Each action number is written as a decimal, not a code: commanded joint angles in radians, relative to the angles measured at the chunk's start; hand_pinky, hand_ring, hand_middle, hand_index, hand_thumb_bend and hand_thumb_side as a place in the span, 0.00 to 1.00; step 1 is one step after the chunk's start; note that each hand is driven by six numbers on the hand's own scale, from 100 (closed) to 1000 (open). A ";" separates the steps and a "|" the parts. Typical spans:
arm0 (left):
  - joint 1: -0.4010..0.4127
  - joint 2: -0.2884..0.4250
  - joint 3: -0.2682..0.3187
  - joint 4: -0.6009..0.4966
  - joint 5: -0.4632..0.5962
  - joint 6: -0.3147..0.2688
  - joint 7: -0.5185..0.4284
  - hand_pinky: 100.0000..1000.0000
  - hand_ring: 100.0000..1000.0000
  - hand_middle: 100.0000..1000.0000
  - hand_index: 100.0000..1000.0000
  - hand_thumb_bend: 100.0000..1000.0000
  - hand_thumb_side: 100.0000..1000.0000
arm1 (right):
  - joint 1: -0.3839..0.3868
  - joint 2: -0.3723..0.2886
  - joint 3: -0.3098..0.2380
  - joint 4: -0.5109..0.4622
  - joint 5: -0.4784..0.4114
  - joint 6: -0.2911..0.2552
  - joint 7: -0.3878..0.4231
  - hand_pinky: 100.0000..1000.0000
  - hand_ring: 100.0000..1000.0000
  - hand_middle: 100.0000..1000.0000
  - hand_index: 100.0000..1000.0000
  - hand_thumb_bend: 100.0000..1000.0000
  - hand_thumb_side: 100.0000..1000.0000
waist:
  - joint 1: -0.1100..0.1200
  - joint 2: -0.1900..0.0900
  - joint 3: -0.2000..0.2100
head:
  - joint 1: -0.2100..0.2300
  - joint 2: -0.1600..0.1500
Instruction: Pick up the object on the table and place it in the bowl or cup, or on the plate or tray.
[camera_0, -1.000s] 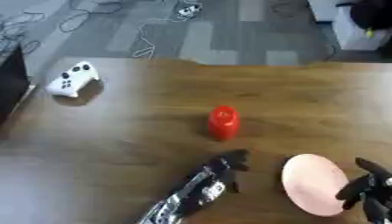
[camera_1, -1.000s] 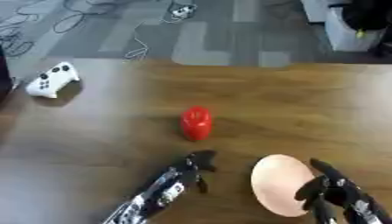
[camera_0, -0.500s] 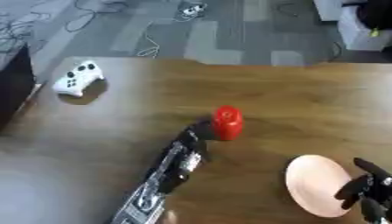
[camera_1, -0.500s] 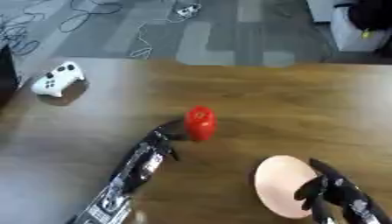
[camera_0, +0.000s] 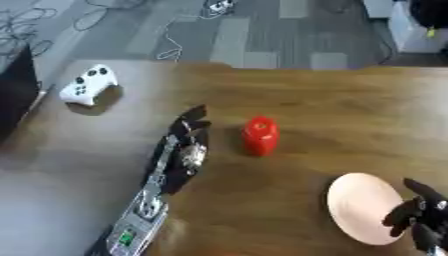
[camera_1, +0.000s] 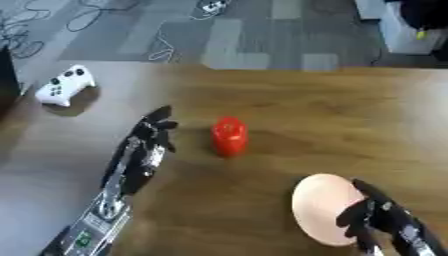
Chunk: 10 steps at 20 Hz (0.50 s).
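Left robot hand (camera_0: 189, 129) fingers apart, just left of red object (camera_0: 260, 136), possibly a pepper, pink plate (camera_0: 363, 208) beside relaxed right robot hand (camera_1: 378, 216), wooden worktop (camera_0: 350, 115)

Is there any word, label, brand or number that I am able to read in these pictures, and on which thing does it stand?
No text can be read.
Left arm's green patch: too blurred to read.
White game controller: only dark button dots, no legible marks.
Red object, pink plate: no visible print.
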<state>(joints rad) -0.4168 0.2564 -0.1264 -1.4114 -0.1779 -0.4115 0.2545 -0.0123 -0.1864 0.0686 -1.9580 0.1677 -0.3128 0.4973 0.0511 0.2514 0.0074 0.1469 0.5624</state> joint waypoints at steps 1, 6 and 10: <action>-0.031 0.027 0.039 0.013 -0.093 0.009 0.034 0.43 0.80 0.89 0.90 0.00 0.71 | -0.010 0.000 -0.005 -0.016 0.001 -0.004 0.000 0.46 0.58 0.56 1.00 0.00 0.57 | 0.000 -0.011 -0.004 | 0.025 0.007; -0.069 0.016 0.063 0.086 -0.196 0.023 0.062 0.45 0.83 0.91 0.92 0.00 0.73 | -0.010 0.002 -0.003 -0.016 0.000 -0.004 0.001 0.46 0.57 0.56 1.00 0.00 0.57 | -0.003 -0.011 -0.009 | 0.040 0.005; -0.102 0.010 0.062 0.133 -0.221 0.015 0.044 0.48 0.88 0.95 0.95 0.00 0.73 | -0.009 0.004 -0.002 -0.015 0.001 -0.005 0.004 0.46 0.57 0.56 1.00 0.00 0.58 | -0.004 -0.011 -0.011 | 0.049 0.007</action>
<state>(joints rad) -0.5030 0.2571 -0.0728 -1.2791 -0.3864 -0.3921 0.3022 -0.0125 -0.1840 0.0691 -1.9578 0.1682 -0.3138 0.4984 0.0500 0.2515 -0.0040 0.1857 0.5701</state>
